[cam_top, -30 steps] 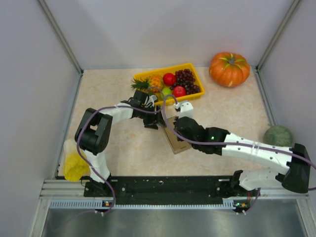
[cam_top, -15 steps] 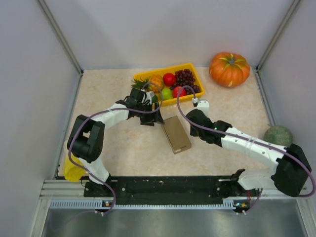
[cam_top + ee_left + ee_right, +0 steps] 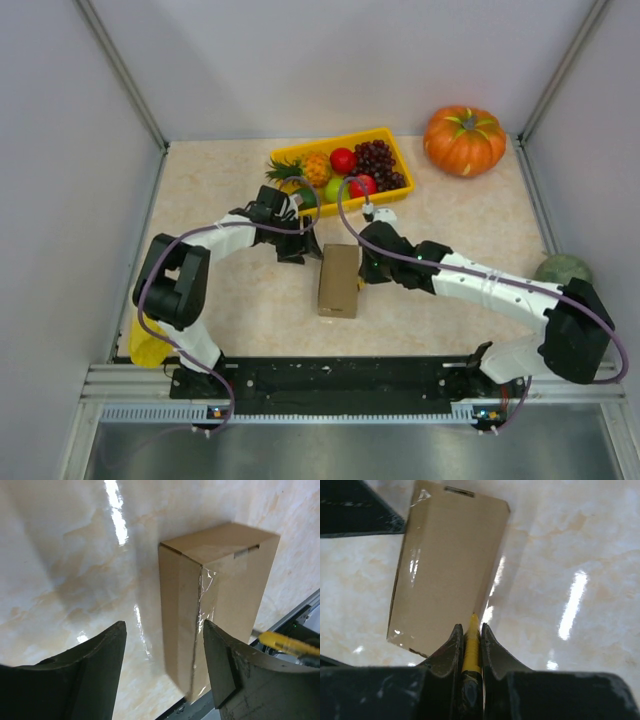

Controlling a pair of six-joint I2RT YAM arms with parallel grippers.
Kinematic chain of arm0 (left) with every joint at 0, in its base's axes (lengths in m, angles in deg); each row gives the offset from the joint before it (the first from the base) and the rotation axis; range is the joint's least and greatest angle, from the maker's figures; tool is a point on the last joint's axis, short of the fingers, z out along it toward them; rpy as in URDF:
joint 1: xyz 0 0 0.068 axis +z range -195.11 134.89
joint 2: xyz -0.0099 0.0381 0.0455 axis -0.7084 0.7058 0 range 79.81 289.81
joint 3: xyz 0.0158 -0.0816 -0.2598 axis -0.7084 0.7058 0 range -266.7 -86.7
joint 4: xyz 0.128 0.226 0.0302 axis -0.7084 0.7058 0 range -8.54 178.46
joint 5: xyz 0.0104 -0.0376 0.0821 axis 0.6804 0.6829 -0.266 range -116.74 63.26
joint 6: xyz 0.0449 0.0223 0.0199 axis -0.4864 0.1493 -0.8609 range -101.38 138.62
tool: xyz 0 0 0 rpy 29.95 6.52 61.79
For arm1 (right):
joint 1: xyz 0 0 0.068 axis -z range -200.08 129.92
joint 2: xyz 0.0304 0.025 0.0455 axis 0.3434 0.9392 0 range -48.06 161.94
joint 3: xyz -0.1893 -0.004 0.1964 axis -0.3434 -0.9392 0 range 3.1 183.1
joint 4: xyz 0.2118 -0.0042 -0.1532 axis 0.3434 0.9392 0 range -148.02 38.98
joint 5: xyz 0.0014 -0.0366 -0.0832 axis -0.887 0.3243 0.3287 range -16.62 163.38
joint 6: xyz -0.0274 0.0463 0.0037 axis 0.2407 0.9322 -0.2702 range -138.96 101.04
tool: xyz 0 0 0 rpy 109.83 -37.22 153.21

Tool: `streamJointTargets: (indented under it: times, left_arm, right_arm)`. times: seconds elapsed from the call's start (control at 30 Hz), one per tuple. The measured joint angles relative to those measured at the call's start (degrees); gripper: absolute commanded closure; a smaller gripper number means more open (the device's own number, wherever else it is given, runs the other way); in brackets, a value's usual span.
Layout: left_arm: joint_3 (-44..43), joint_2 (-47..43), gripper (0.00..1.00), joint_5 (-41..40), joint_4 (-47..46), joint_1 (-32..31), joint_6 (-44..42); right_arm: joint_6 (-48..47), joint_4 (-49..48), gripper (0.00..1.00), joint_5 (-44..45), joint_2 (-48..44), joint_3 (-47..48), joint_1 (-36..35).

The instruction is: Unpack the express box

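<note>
The express box point(image 3: 339, 280) is a flat brown cardboard box lying closed on the table, its long side running near to far. Clear tape runs along the seam of the box point(image 3: 220, 605). My left gripper point(image 3: 304, 250) hangs open by the box's far left corner, and in the left wrist view the gripper point(image 3: 164, 625) has the box's edge between its spread fingers without touching it. My right gripper point(image 3: 369, 267) sits at the box's right side. It point(image 3: 471, 627) is shut on a thin yellow cutter point(image 3: 471, 642) whose tip points at the edge of the box point(image 3: 450, 570).
A yellow tray point(image 3: 391, 138) of fruit stands behind the box. An orange pumpkin point(image 3: 464, 140) is at the back right, a green melon point(image 3: 562, 270) at the right edge, and a yellow object point(image 3: 148, 342) at the near left. Grey walls enclose the table.
The box has turned from a slant to nearly straight and shifted slightly left. My right gripper lifted off it, swung away, and came back to its right side. The left gripper moved a little.
</note>
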Motion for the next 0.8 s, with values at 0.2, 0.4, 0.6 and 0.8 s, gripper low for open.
streamJointTargets:
  times: [0.2, 0.4, 0.6, 0.8]
  left_arm:
    - [1.5, -4.8, 0.45, -5.3, 1.6, 1.9, 2.3]
    - [3.9, -16.2, 0.54, -10.6, 3.3, 2.4, 2.4]
    - [9.4, -23.0, 0.56, -4.3, 1.3, 0.7, 0.3]
    - [17.2, -27.5, 0.71, -3.1, 0.8, -4.8, -0.2]
  right_arm:
    - [-0.2, -2.4, 1.0, -1.7, 3.9, 2.6, -3.3]
    - [-2.6, 0.1, 1.0, 6.9, 1.2, 4.3, -3.6]
    - [-9.3, -4.2, 1.0, 8.4, -0.2, 8.8, -1.0]
    - [-12.6, -12.6, 1.0, -0.2, 8.5, 14.5, 6.4]
